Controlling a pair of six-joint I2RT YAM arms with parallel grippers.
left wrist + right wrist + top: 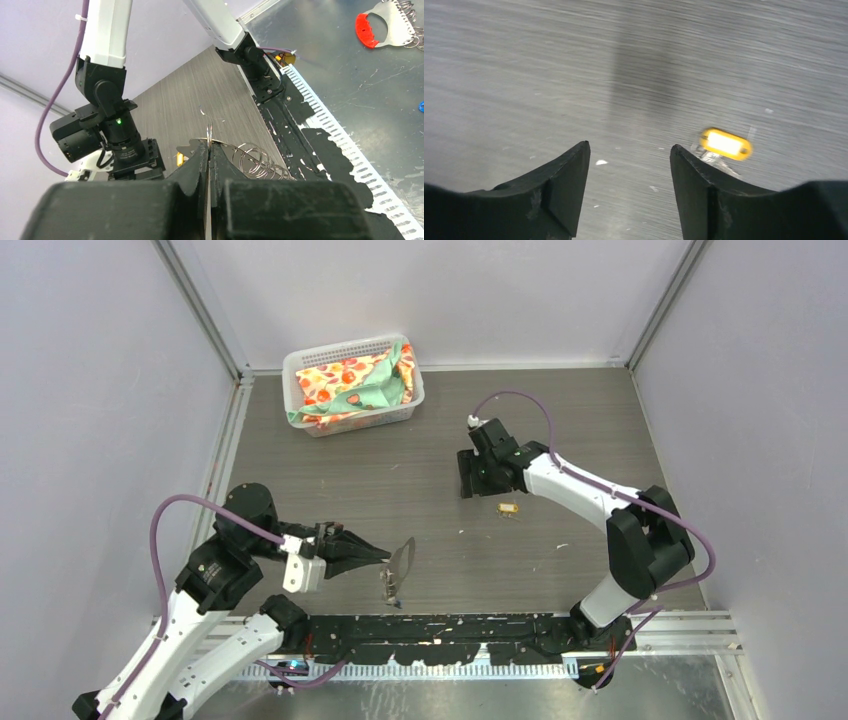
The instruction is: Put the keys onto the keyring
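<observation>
Keyring (pixel 403 560), pale silvery flat metal, sits pinched in the left gripper (pixel 386 556); the right gripper's (pixel 629 150) spread, empty jaws could close beside the tiny yellow-headed key (pixel 725 144).

Right wrist view: motion-blurred. The yellow key (pixel 725 144) shows only a smeared head; its blade is faint and partly behind a finger (pixel 696 172) of the right gripper (pixel 630 145).

Left wrist view: the keyring (pixel 210 131) stands edge-on, only partly hidden by the left gripper (pixel 209 150). A blue object (pixel 421 106) is cut off at the right edge and cannot be identified.
</observation>
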